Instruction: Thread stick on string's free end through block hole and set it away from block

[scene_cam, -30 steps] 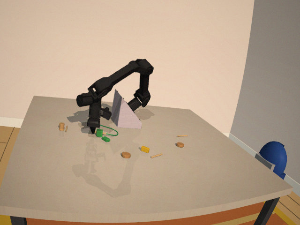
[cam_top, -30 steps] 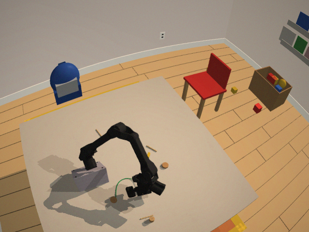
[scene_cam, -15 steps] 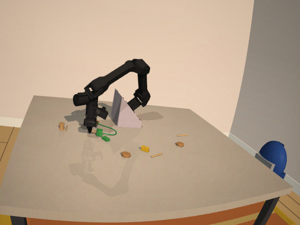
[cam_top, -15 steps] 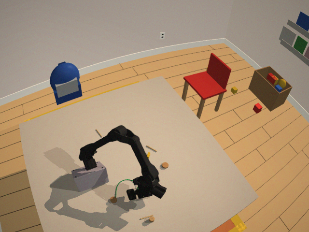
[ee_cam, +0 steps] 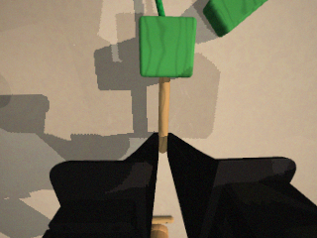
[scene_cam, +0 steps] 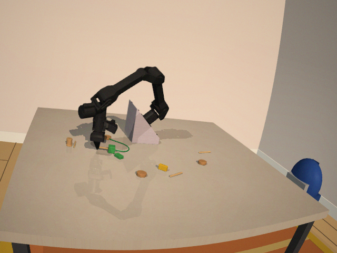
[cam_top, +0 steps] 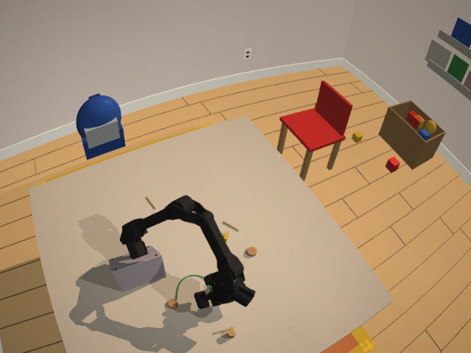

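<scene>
A small green block (scene_cam: 111, 148) (ee_cam: 167, 47) sits around the wooden stick (scene_cam: 103, 148) (ee_cam: 163, 106). My gripper (scene_cam: 98, 147) (ee_cam: 161, 137) is shut on the stick's near end, which sticks out on my side of the block. In the wrist view a clear length of stick shows between block and fingertips. The green string (cam_top: 193, 275) (scene_cam: 129, 148) (ee_cam: 159, 7) meets the block's far side and curves back to the round wooden button (cam_top: 173, 303) (scene_cam: 108, 137). The stick's string end is hidden in the block. Whether the block rests flat is unclear.
A second green block (scene_cam: 118, 156) (ee_cam: 233, 15) lies close beside the first. A yellow brick (cam_top: 226, 235) (scene_cam: 162, 167), loose sticks (cam_top: 230, 226) (scene_cam: 175, 174) and round wooden pieces (cam_top: 251, 251) (scene_cam: 141, 173) lie farther off. A grey wedge (cam_top: 140, 275) (scene_cam: 147, 137) stands by the arm's base.
</scene>
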You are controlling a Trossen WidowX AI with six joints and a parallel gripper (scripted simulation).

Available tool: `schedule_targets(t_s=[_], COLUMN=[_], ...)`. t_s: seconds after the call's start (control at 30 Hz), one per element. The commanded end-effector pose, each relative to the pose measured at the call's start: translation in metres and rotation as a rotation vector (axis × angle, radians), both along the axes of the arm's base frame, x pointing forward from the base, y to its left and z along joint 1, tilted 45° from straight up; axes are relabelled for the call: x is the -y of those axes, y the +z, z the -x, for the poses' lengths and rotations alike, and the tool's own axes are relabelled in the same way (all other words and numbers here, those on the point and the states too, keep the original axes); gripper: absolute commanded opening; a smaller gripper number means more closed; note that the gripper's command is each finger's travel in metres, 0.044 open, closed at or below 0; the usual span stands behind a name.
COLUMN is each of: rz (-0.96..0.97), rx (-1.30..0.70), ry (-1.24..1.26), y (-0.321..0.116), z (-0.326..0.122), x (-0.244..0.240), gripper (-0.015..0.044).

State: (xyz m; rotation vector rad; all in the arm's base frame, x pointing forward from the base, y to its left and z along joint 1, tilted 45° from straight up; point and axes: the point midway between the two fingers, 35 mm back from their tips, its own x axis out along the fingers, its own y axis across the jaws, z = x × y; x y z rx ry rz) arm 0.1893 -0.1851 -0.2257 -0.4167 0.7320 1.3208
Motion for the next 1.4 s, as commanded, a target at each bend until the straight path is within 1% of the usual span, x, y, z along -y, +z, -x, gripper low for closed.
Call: schedule_targets(t_s=[0.0, 1.37], rz=[0.004, 0.016], rx=[0.001, 0.005], ry=[0.002, 0.005], y=[-0.005, -0.036], z=[0.001, 0.013], x=[0.005, 0.038], gripper=[0.0, 0.0])
